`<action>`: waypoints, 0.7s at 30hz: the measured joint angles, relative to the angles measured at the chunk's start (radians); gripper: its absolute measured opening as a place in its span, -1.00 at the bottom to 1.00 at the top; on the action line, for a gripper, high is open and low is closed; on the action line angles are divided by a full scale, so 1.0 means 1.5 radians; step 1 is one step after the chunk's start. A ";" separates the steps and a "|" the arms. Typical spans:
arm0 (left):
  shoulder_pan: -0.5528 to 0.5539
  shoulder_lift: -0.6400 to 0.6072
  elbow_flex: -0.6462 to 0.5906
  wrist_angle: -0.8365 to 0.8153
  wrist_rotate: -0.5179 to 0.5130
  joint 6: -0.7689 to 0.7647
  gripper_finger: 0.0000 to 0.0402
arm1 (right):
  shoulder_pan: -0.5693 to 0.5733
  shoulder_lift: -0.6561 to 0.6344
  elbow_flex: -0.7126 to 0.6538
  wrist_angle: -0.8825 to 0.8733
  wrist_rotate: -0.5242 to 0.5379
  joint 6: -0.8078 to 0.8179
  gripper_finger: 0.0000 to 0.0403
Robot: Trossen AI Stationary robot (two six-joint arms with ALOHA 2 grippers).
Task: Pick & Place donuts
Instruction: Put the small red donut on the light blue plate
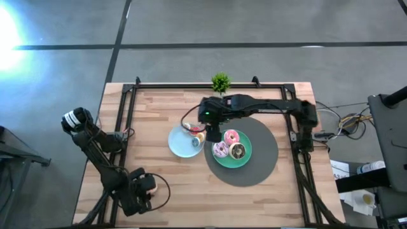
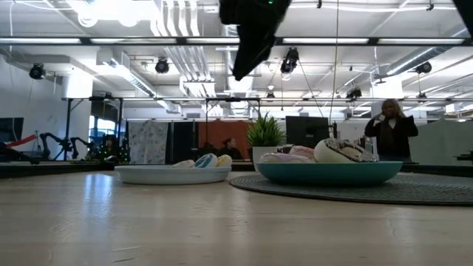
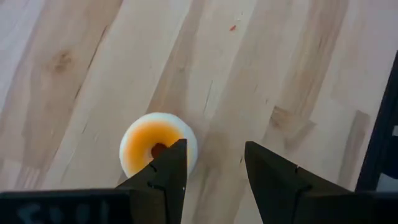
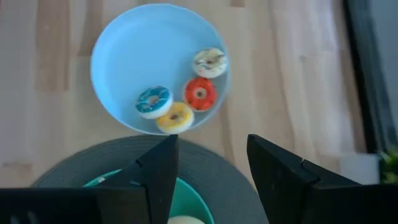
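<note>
An orange mini donut [image 3: 155, 148] lies flat on the bare wood near the table's near-left corner [image 1: 151, 186]. My left gripper [image 3: 214, 144] hangs open over it, with one finger in front of the donut's edge. My right gripper [image 4: 211, 140] is open in mid-air [image 1: 213, 135] between the two plates, high above them [image 2: 251, 37]. The light-blue plate [image 4: 124, 56] holds a blue donut [image 4: 153, 101], a yellow donut [image 4: 175, 117], a red donut [image 4: 199, 93] and a cream donut [image 4: 210, 62]. The green plate [image 1: 246, 163] carries the pink donut [image 1: 231, 136], the pale pink donut [image 1: 220, 150] and the chocolate donut [image 1: 238, 151].
The green plate sits on a round grey mat [image 1: 262, 159] right of the table's centre. A small green plant [image 1: 220, 81] stands at the far edge. Black rails [image 1: 127, 114] run along the left and right sides. A person [image 2: 390, 129] stands in the room beyond.
</note>
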 joint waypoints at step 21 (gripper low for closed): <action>0.001 0.048 -0.023 0.019 0.015 -0.004 -0.33 | 0.030 -0.145 -0.231 0.171 0.074 0.084 -0.08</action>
